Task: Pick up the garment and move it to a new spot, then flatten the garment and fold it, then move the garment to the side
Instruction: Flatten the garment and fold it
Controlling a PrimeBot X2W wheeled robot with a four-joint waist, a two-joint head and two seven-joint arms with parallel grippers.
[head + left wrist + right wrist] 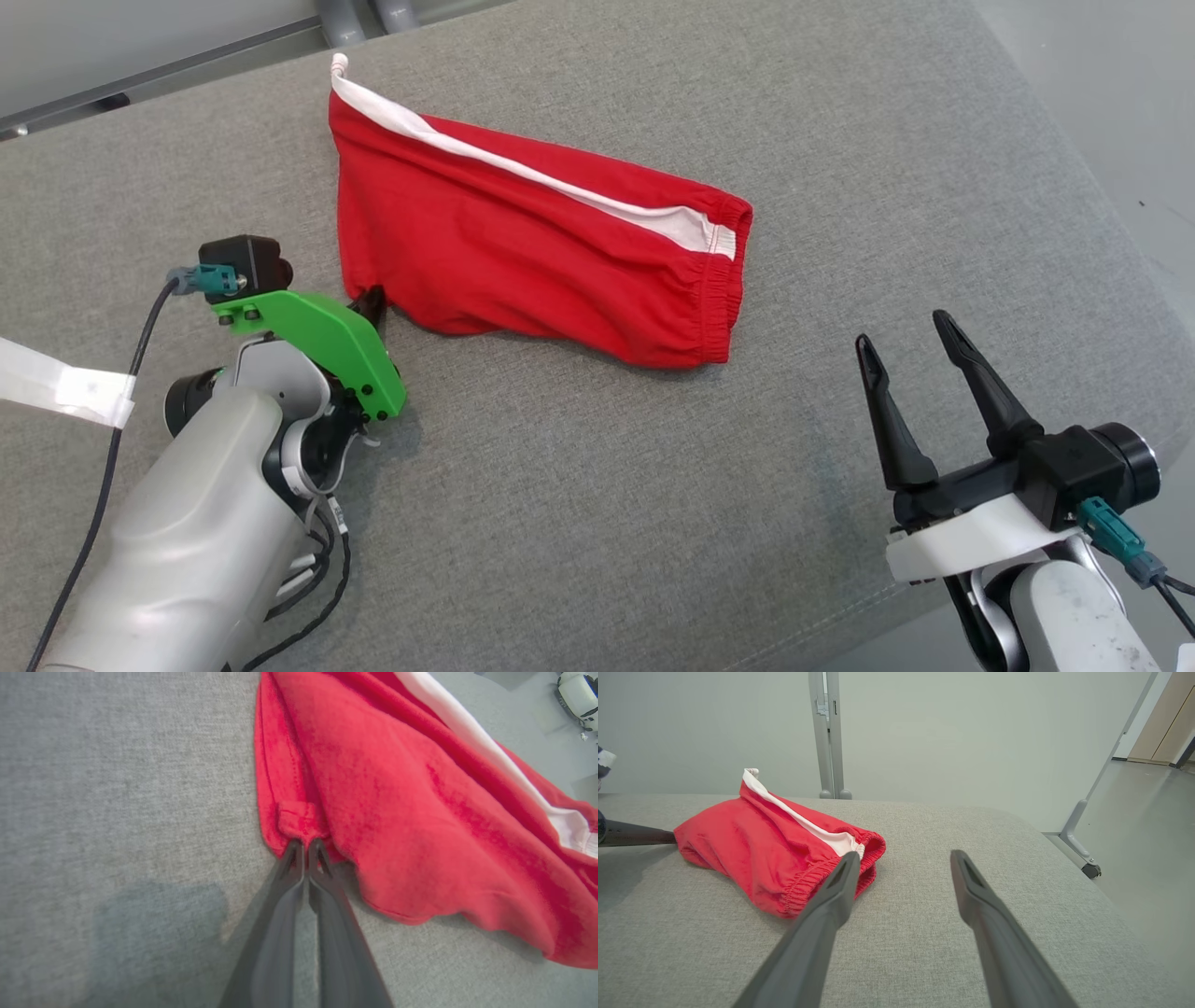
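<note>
The garment (523, 243) is a pair of red shorts with a white side stripe, lying folded over on the grey padded surface (597, 485). My left gripper (372, 303) is at its near-left corner, shut on the garment's hem corner (299, 830); the fingertips (293, 851) pinch the red fabric there. My right gripper (910, 341) hovers open to the right of the elastic waistband (822, 882), apart from it, with nothing between its fingers (840, 882).
The padded surface ends at a rounded right edge (1102, 196), with bare floor (1148, 812) beyond. A metal post (829, 732) stands behind the far edge. A strip of white tape (61, 383) lies at the left, with a cable across it.
</note>
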